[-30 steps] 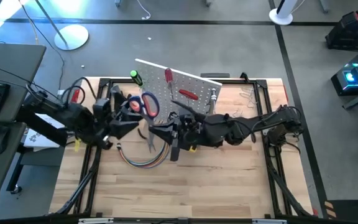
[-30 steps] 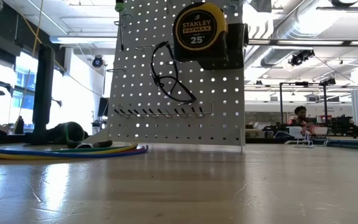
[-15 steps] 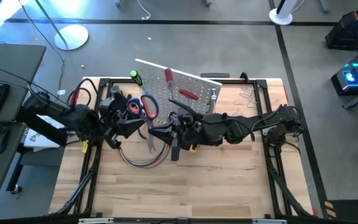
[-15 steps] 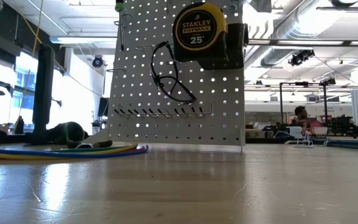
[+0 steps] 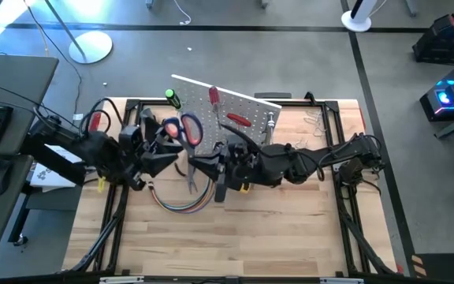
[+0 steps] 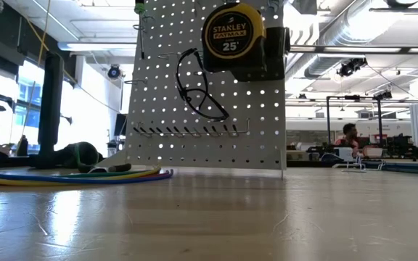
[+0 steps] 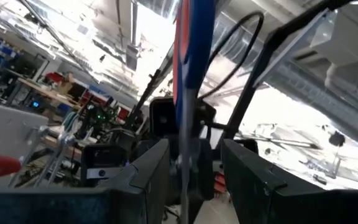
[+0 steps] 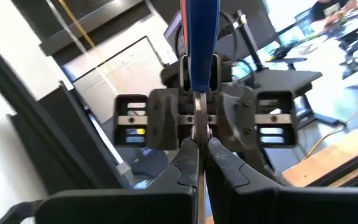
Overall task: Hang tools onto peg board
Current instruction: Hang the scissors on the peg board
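High view showed both grippers meeting at one pair of scissors (image 5: 186,142) in front of the peg board (image 5: 231,118). My right gripper (image 5: 205,167) had its jaws clenched on the blades: the right wrist view showed the thin steel pinched tight between the two dark fingers (image 8: 185,163), with the blue handle rising straight beyond them. My left gripper (image 5: 162,151) came in from the other side with its jaws part-way apart around the handle end; in the left wrist view the blue loop ran up between the fingers (image 7: 148,171), but I could not tell whether the pads actually pressed on it.

The scissors' long axis ran roughly from the blade tips near my right jaws, over the coloured cable bundle (image 5: 181,201), up to the red and blue handle loops, which lay against the lower left part of the board. So the board sat just beyond the handles, away from both jaws, and the right arm was the nearer one to it.

Already on the board: a green-handled screwdriver (image 5: 172,97), a red-handled screwdriver (image 5: 239,121), and, in the low view, the yellow tape measure (image 6: 233,32). I judged the coming move turned on closing my left gripper on the scissors and letting go with the right.
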Robot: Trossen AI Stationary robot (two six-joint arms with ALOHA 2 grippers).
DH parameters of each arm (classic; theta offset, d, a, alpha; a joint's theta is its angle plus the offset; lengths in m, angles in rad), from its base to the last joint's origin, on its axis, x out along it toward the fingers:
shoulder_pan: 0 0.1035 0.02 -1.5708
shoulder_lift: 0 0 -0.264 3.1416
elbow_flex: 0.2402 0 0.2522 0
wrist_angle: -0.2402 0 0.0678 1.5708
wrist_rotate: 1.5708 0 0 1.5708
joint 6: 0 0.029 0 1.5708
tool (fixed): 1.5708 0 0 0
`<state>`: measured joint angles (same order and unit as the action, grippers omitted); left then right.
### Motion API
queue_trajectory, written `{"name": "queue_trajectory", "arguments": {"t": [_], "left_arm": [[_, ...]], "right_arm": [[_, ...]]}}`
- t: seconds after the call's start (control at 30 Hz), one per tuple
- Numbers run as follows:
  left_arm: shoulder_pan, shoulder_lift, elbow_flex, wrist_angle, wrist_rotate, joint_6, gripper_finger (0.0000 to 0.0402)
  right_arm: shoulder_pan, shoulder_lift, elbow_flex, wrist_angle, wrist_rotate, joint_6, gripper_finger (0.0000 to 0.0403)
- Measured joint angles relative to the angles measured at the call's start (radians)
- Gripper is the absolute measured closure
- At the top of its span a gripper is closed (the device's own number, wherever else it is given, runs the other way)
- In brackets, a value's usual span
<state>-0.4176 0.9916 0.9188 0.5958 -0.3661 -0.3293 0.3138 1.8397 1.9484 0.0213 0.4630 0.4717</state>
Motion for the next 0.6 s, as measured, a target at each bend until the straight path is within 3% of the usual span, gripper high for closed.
{"name": "queue_trajectory", "arguments": {"t": [0.6], "left_arm": [[0.026, 0.05, -0.001, 0.036, -0.039, 0.02, 0.0273]], "right_arm": [[-0.032, 0.016, 0.0, -0.068, -0.099, 0.096, 0.0403]]}}
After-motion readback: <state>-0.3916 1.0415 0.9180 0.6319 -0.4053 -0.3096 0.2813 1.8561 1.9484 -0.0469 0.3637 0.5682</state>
